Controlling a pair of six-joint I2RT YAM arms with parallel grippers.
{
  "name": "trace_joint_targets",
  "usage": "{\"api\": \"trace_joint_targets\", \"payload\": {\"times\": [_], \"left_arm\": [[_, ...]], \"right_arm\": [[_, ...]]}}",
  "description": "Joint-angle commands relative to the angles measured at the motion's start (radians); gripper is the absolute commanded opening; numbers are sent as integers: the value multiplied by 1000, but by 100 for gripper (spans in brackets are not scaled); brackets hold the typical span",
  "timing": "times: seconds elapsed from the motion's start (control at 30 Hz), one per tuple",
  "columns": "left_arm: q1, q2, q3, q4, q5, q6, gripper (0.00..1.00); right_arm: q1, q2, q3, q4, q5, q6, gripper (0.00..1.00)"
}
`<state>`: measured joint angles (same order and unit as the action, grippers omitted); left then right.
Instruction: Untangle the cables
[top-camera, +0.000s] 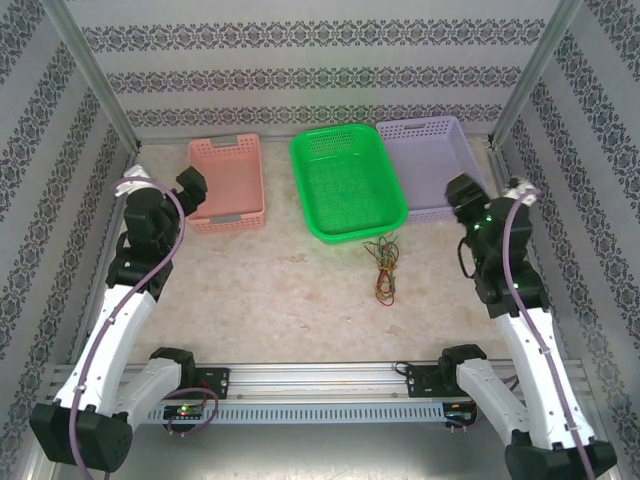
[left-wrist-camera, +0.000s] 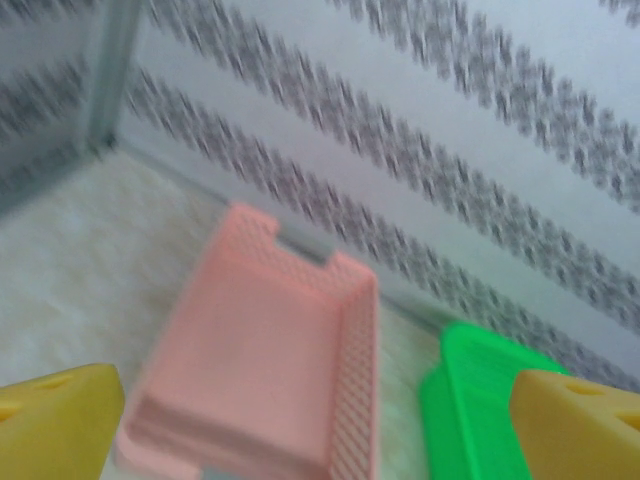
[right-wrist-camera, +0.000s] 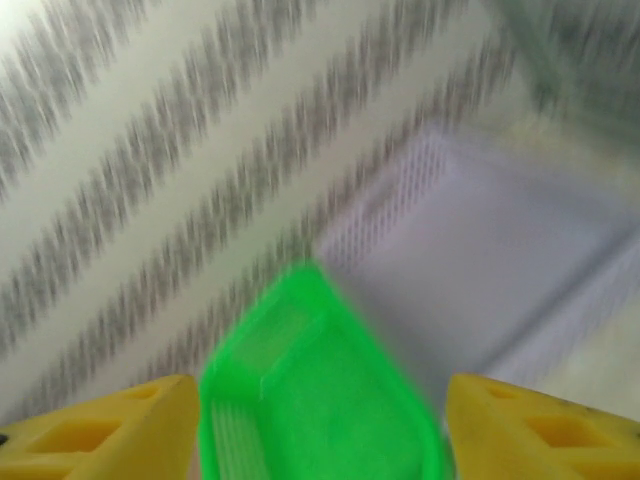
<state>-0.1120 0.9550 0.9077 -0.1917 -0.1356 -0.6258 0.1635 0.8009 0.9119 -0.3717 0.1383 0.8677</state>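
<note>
The cables (top-camera: 383, 265) lie in a small tangle of thin red, green, yellow and orange wires on the table, just in front of the green basket (top-camera: 300, 170). My left gripper (top-camera: 192, 185) hovers at the near left corner of the pink basket (top-camera: 225, 143), far left of the tangle. In the left wrist view the left gripper (left-wrist-camera: 320, 435) is open, its yellow fingers (left-wrist-camera: 50, 420) wide apart with nothing between. My right gripper (top-camera: 462, 190) is raised by the purple basket (top-camera: 420, 125), right of the tangle. The right wrist view has the right gripper (right-wrist-camera: 320, 440) open and empty.
Three baskets stand in a row at the back: pink (left-wrist-camera: 355, 400), green (right-wrist-camera: 300, 400) and purple (right-wrist-camera: 500, 260). Patterned walls close in the left, right and back sides. Bare table lies between the tangle and the arm bases at the near edge.
</note>
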Motion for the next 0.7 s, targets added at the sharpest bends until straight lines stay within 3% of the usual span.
{"api": "trace_joint_targets", "payload": {"times": [0.0,0.1,0.17,0.27,0.37,0.57,0.63,0.67], "left_arm": [[-123,100,44,-293,233,-138,95],[-314,131,34,-316,253,-141,87],[-399,128,-11,-277,275,-161,80],[-487,115,-69,-217,269,-199,79],[-535,119,-93,-166,274,-209,78],[-560,160,-79,-134,303,-198,77],[-566,177,-71,-129,309,-194,77],[-569,184,-69,-129,309,-195,77]], "right_arm": [[106,114,-82,-393,-215,270,62],[130,172,-209,-250,-307,422,63],[98,181,-278,-141,-311,488,64],[35,200,-373,16,-333,569,63],[26,261,-417,131,-365,575,63],[88,463,-292,157,-413,352,65],[95,544,-278,147,-437,341,60],[95,592,-273,145,-446,329,52]]}}
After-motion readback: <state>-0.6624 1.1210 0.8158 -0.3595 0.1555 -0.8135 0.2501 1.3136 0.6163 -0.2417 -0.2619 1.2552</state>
